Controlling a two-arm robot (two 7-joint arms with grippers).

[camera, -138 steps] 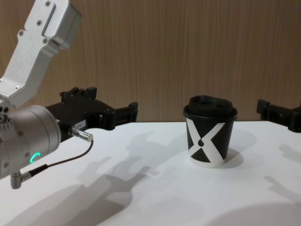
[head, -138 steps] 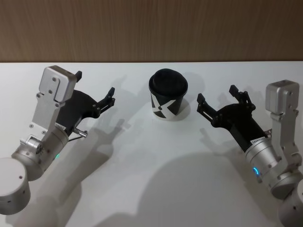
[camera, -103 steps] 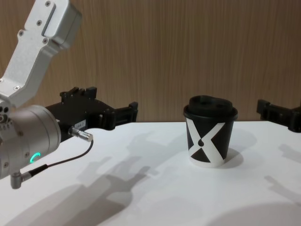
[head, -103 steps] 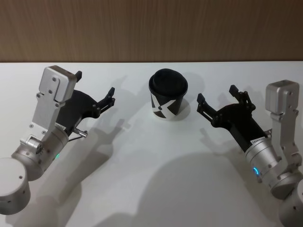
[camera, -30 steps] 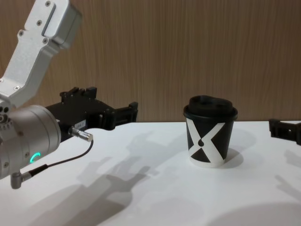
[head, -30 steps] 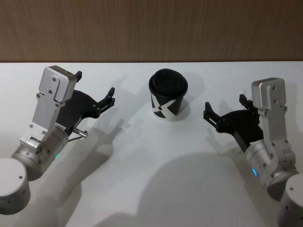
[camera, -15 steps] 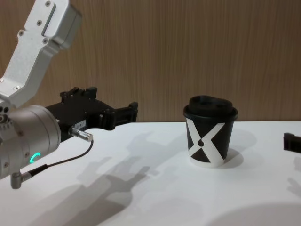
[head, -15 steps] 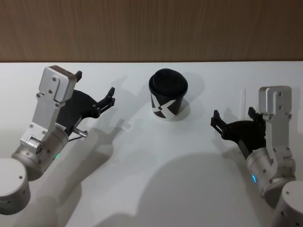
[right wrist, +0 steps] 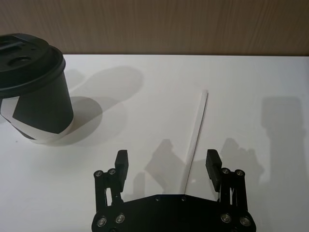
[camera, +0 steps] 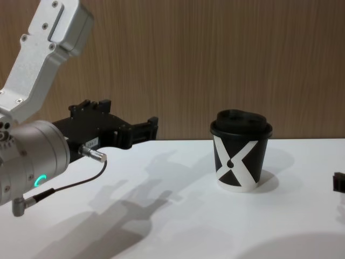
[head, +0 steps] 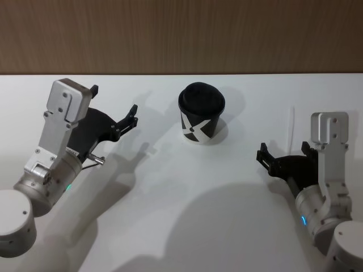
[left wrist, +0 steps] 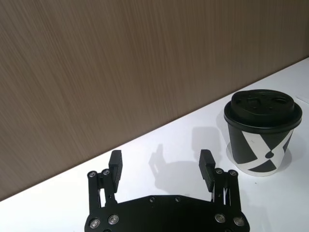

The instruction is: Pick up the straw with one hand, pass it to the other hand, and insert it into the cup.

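Slippage is being judged the main risk: the straw (head: 291,128) is lying flat on the counter (head: 170,221), thin, straight and white on white. Almost no height is being offered for a pinch, so it could be rolled or nudged aside if the fingers are brought down unevenly, or the fingertips could be jammed against the counter. The right gripper (head: 283,151) is being held over the straw's near end with its fingers spread apart and nothing between them. In the right wrist view the straw (right wrist: 197,135) is being framed inside that gap but off-centre, nearer one finger, so a one-sided push is being risked. A grab close to the end is also being judged awkward for the handover, since the long free length could be swung or tilted. The left gripper (head: 114,100) is being kept idle on the other side of the cup (head: 201,116), fingers apart and empty. The straw is being seen to the right of the cup, apart from it, running roughly away from the robot. The cup, black, lidded and upright, could be tipped by a missed insertion; the lid opening is not being made out clearly.
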